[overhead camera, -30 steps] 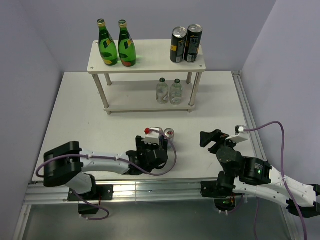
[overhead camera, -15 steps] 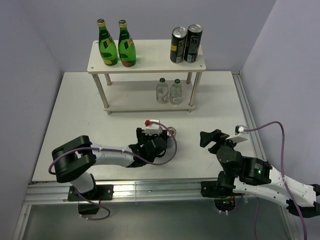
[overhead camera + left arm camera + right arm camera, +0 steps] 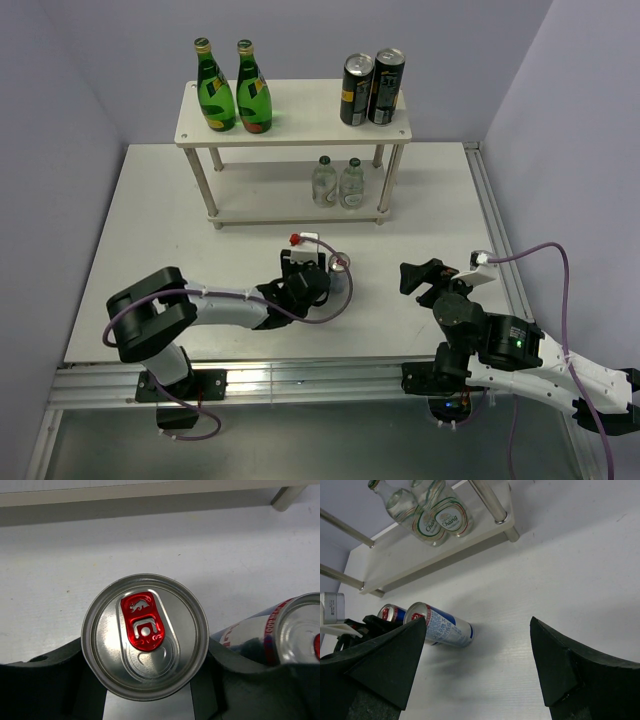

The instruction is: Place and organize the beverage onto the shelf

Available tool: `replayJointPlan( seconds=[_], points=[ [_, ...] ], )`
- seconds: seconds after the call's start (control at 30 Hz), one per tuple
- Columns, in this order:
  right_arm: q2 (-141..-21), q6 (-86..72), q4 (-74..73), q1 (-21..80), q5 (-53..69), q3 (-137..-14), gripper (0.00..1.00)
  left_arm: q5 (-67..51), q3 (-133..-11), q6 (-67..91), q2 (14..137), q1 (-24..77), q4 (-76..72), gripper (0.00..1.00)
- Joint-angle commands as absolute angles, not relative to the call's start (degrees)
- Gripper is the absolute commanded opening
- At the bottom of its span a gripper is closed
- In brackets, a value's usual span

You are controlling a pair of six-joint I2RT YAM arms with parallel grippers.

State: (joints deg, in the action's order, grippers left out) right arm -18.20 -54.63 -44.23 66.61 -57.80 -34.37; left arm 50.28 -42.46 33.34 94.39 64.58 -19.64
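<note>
White table, left hand low, clamped on upright can; right hand spread wide, empty.

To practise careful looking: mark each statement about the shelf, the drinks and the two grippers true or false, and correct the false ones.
1. The two green glass bottles with yellow labels stand on the top board of the pale two-tier shelf. True.
2. The two clear glass bottles stand on that top board. False: they stand on the lower board.
3. The right gripper grips a can. False: it is open and empty.
4. The left gripper is shut on a silver can with a red tab. True.
5. The second silver-blue can sits on the shelf. False: it is on the white table.
</note>
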Motion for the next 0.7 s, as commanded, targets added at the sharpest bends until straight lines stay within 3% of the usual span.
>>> replayJointPlan(
  seconds=[0.0, 0.3, 0.67],
  points=[
    [-18.1, -55.3, -43.7, 66.9, -59.4, -34.6, 0.91, 52.0, -44.4, 30.9, 87.7, 61.8, -17.9, 0.00],
    [-16.2, -54.4, -43.0, 67.0, -59.0, -34.1, 0.91, 46.5, -45.3, 20.5, 75.2, 46.4, -19.9, 0.00],
    [-15.4, -53.9, -42.5, 66.9, -58.5, -33.9, 0.91, 37.4, -48.5, 16.8, 79.4, 31.1, -28.0, 0.00]
  ],
)
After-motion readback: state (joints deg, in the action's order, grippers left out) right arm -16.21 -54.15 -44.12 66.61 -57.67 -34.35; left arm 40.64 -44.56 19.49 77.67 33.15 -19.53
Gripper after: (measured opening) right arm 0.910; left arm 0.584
